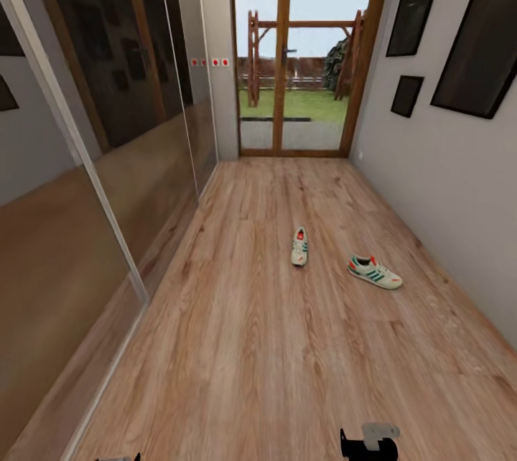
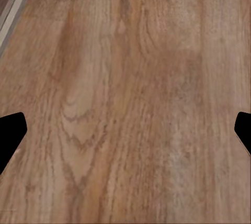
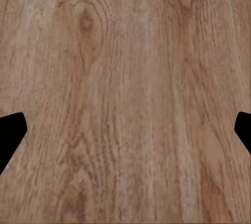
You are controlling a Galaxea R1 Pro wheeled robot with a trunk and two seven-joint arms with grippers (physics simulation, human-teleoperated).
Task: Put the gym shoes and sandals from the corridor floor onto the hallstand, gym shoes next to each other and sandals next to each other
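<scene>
Two gym shoes (image 1: 299, 246) (image 1: 374, 272) lie apart on the corridor floor (image 1: 251, 346), between the robot and the glass door (image 1: 307, 52), one nearer the picture-hung wall (image 1: 445, 159). The left gripper (image 2: 125, 135) and right gripper (image 3: 125, 135) are spread wide, empty, above bare planks.

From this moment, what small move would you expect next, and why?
Probably rolling the base forward toward the nearer gym shoe. Both shoes, that one and the other to its left, lie well ahead on the corridor floor. The left gripper and right gripper hang open over bare planks, seemingly too far to reach either shoe.
</scene>
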